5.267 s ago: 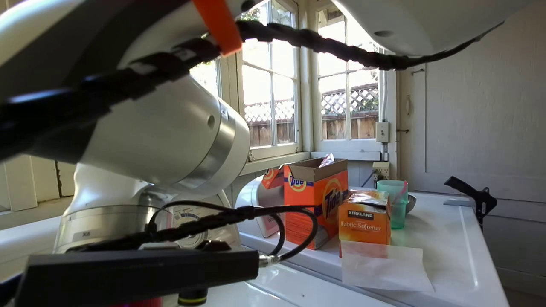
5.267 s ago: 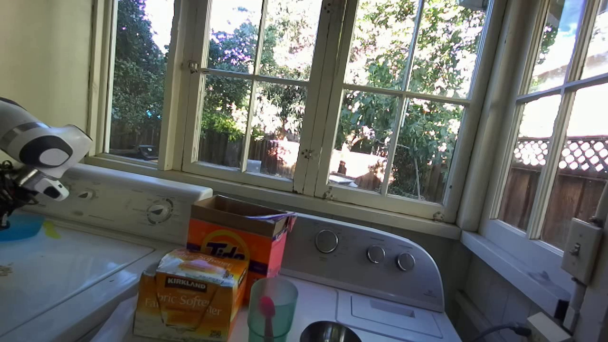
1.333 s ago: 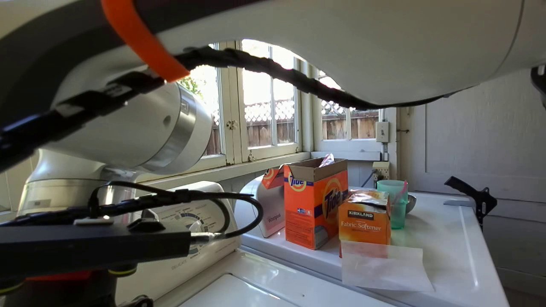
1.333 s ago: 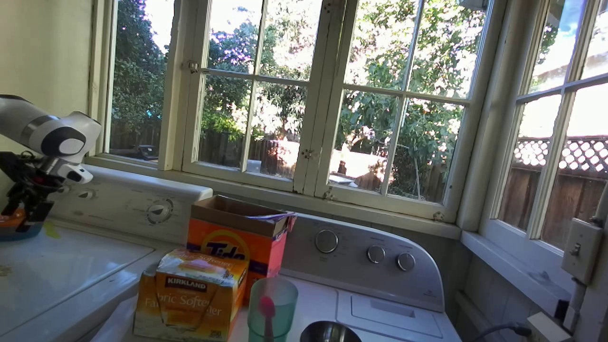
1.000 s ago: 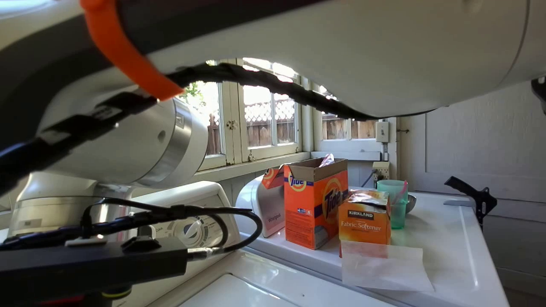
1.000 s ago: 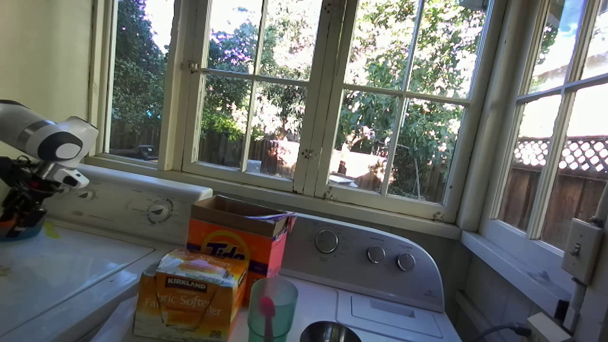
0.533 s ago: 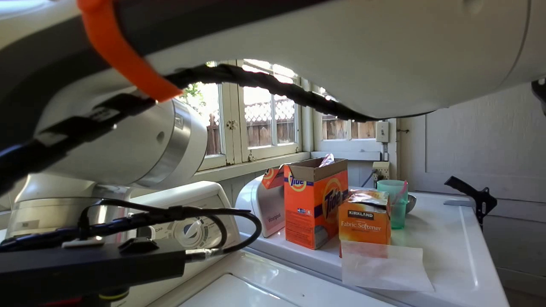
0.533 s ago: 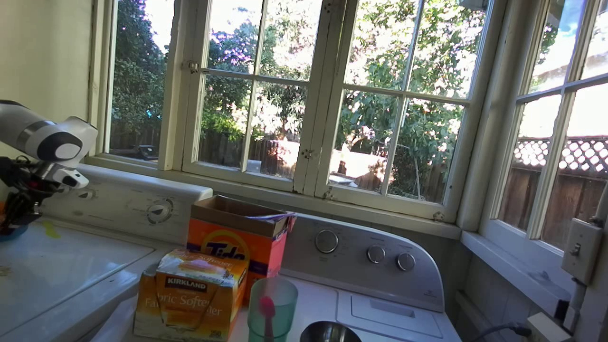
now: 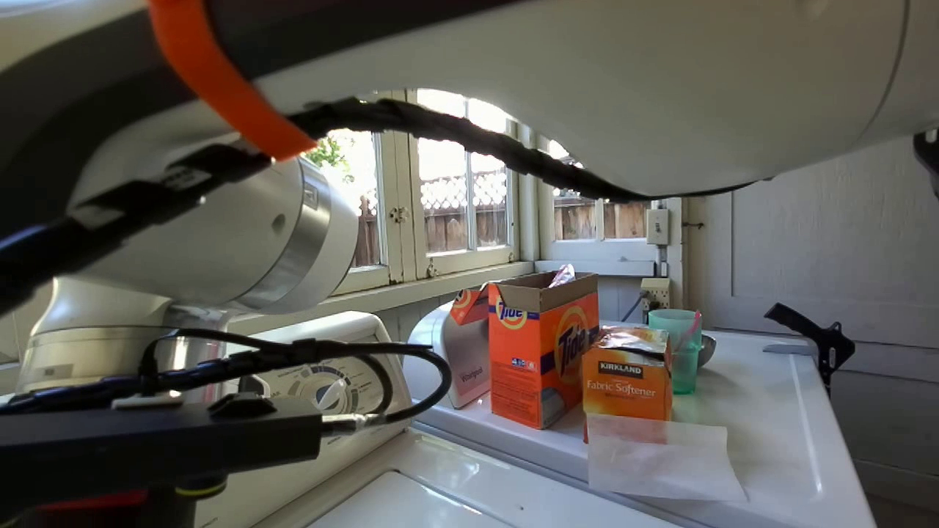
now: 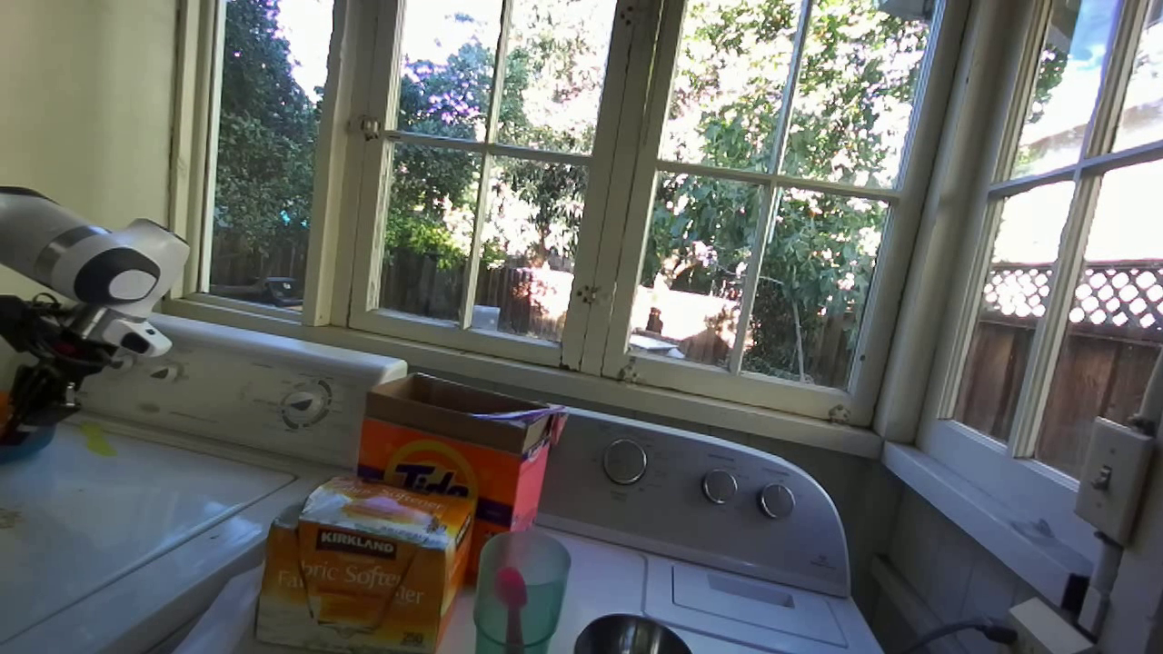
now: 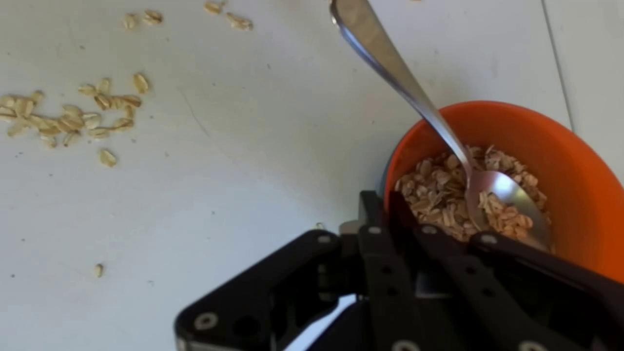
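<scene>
A bowl, orange inside [image 11: 575, 200] and blue outside, stands on the white machine top at the right of the wrist view. In an exterior view its blue side [image 10: 25, 443] shows at the left edge, partly cut off. It holds oats [image 11: 438, 195] and a metal spoon [image 11: 409, 87], whose bowl lies on the oats and whose handle sticks out over the rim. My gripper [image 11: 385, 207] is shut on the bowl's rim, one finger outside and one inside. The gripper also shows dark in an exterior view [image 10: 41, 404]. Whether the bowl is lifted I cannot tell.
Loose oats [image 11: 63, 119] lie on the white top. A Tide box [image 9: 543, 352], a fabric softener box [image 9: 627, 381], a green cup [image 9: 682, 359] and a white sheet [image 9: 660, 469] stand or lie on the adjoining machine. A metal bowl [image 10: 631, 636] is beside the cup.
The arm has come down to the bowl. The fingers, spread 1.3 s ago, have shut on the rim. The bowl has shifted slightly left in an exterior view. The arm has just risen a little.
</scene>
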